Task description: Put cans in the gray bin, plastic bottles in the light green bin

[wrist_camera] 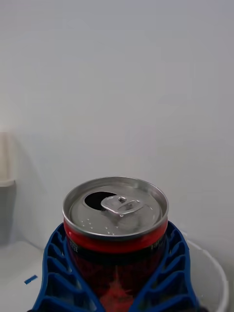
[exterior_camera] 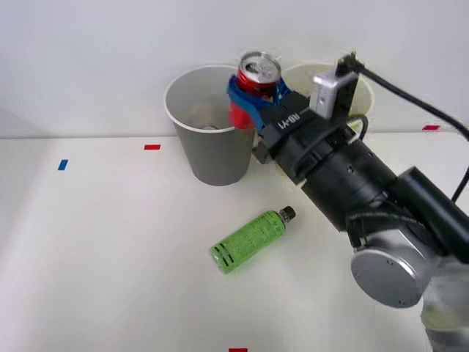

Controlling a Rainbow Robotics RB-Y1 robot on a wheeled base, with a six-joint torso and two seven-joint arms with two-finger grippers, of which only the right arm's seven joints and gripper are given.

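A red can with a silver pull-tab top is held upright in my right gripper, shut on it, over the right rim of the gray bin. In the wrist view the can sits between the blue ribbed fingers, its top opened. Behind my arm stands the light green bin, mostly hidden by the wrist camera. A bright-green plastic bottle with a black cap lies on its side on the white table in front of the bins.
The white table carries small tape marks: blue at the left, red near the back and red at the front edge. A pale wall stands behind the bins. My black forearm crosses the right side.
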